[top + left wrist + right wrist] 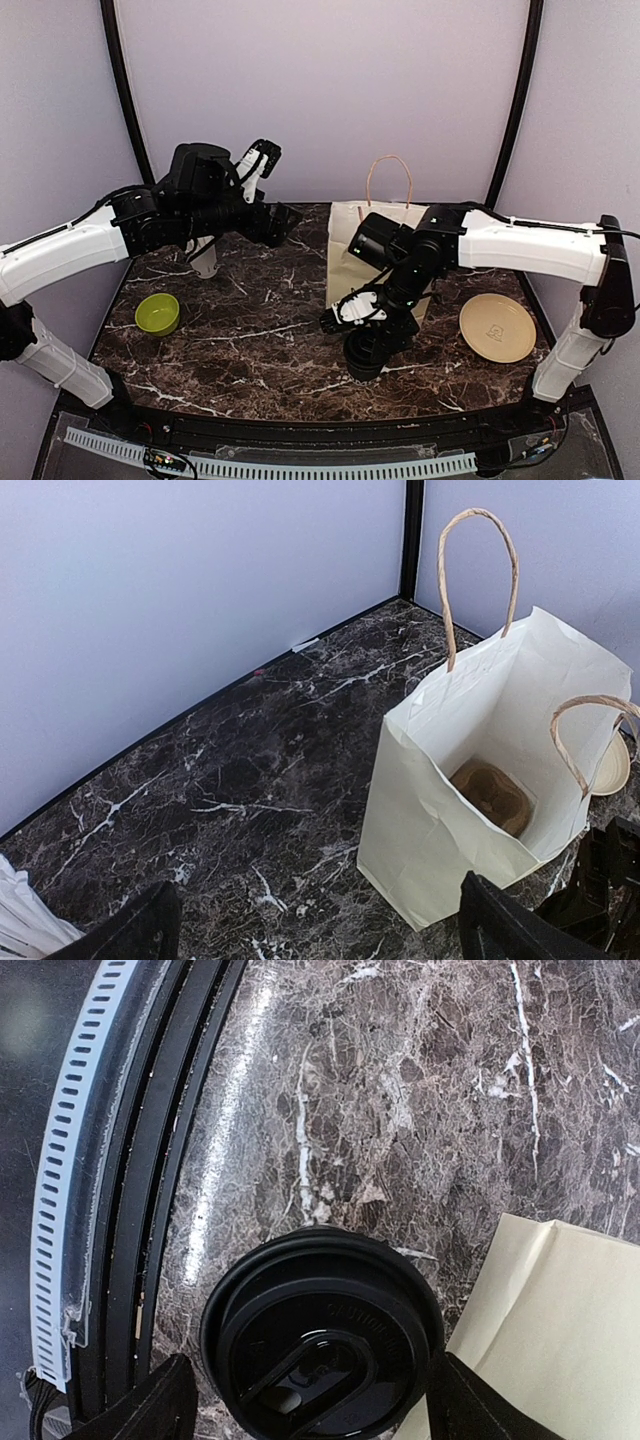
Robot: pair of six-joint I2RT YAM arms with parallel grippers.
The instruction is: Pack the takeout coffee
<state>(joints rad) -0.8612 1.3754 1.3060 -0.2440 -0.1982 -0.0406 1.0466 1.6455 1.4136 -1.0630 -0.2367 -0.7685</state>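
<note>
The table (250,335) is dark brown marble with white veins, bordered at the near edge by black rails and a white slotted strip (300,467). Plain pale lavender walls (320,90) enclose it on three sides, and black posts (517,100) rise at the back corners.

The takeout coffee (320,1325) stands upright on the marble near the front edge, just in front of the cream paper bag (440,810), with its round black lid on. The right gripper (312,1402) hangs straight over it, fingers spread about as wide as the lid and flanking it. I cannot tell whether they press on the cup.

The left gripper (318,935) is raised over the back left of the table with its fingers wide apart and nothing between them. It faces the bag, which stands open with its twine handles up and a brown cardboard cup carrier (490,795) lying on its floor.

A lime-green bowl (157,313) sits at the left, a pale cup of white straws (205,262) stands behind it under the left arm, and a tan plate (497,327) lies at the right, near the bag.
</note>
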